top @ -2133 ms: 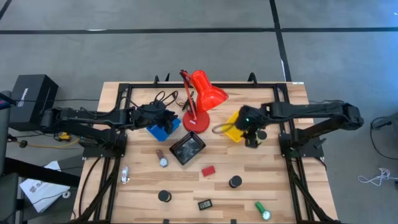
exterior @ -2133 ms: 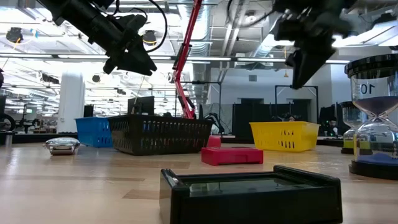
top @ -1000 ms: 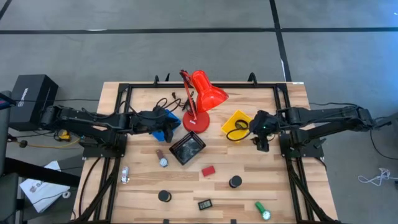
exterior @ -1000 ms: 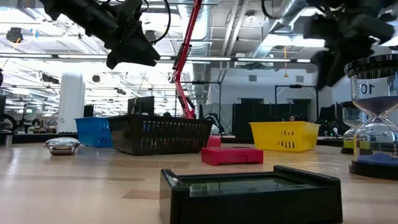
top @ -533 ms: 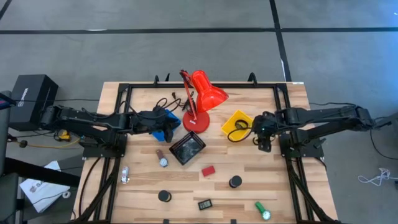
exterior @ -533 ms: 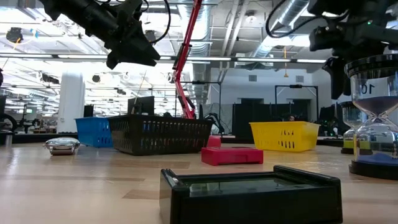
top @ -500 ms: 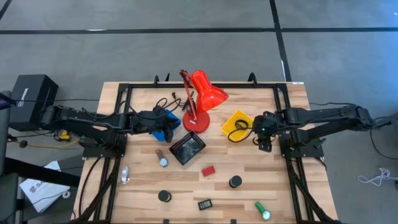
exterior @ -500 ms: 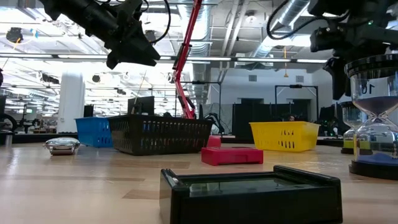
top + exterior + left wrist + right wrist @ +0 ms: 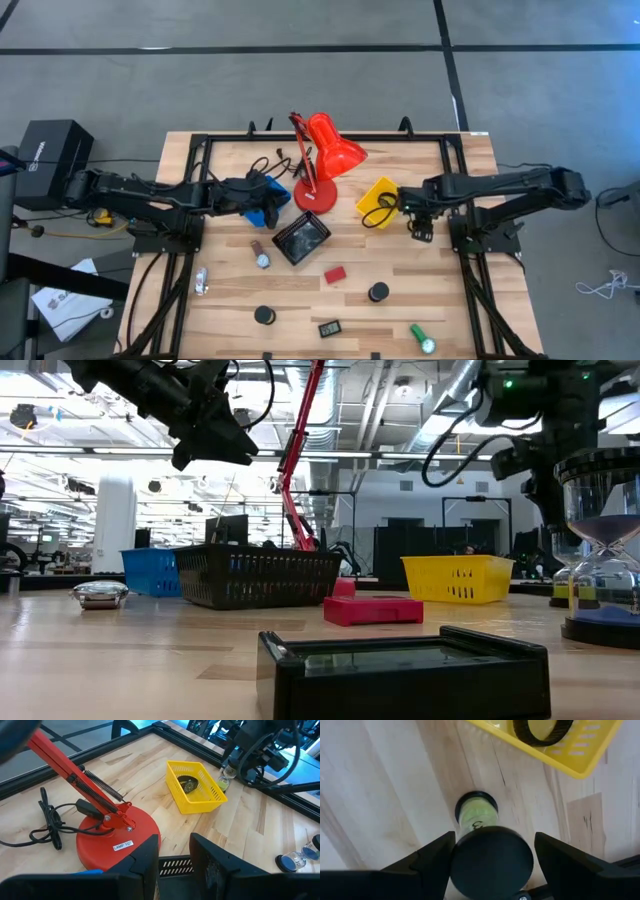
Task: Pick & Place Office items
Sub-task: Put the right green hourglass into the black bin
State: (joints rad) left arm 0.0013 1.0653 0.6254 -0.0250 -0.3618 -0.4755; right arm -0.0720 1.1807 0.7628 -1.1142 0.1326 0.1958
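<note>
My right gripper (image 9: 492, 856) points down beside the yellow tray (image 9: 386, 190), open. Its fingers stand on either side of a small sand timer (image 9: 476, 812) with black round caps and greenish sand, which stands upright on the table. A black loop (image 9: 542, 730) lies in the yellow tray. My left gripper (image 9: 175, 854) hangs open and empty above the blue tray (image 9: 256, 212). On the near half of the table lie a red block (image 9: 335, 273), black discs (image 9: 378, 292) (image 9: 263, 315), a small black rectangle (image 9: 329, 327), a green cylinder (image 9: 423, 340) and a silvery bit (image 9: 201, 282). My right gripper comes from above, and its fingers (image 9: 432, 860) flank the timer's top cap (image 9: 492, 870). I cannot tell whether they touch it. The timer stands on its lower cap on the table.
The red desk lamp (image 9: 325, 150) stands at the far middle, its base (image 9: 115, 837) next to the black tray (image 9: 302, 238). A black cord (image 9: 47, 822) lies behind it. A bigger timer (image 9: 600, 550) stands near the low camera. The black frame rails run along the table's edges.
My right gripper has shifted a little toward the table's right, away from the yellow tray, and has turned at the wrist above the small timer. My left arm has kept still.
</note>
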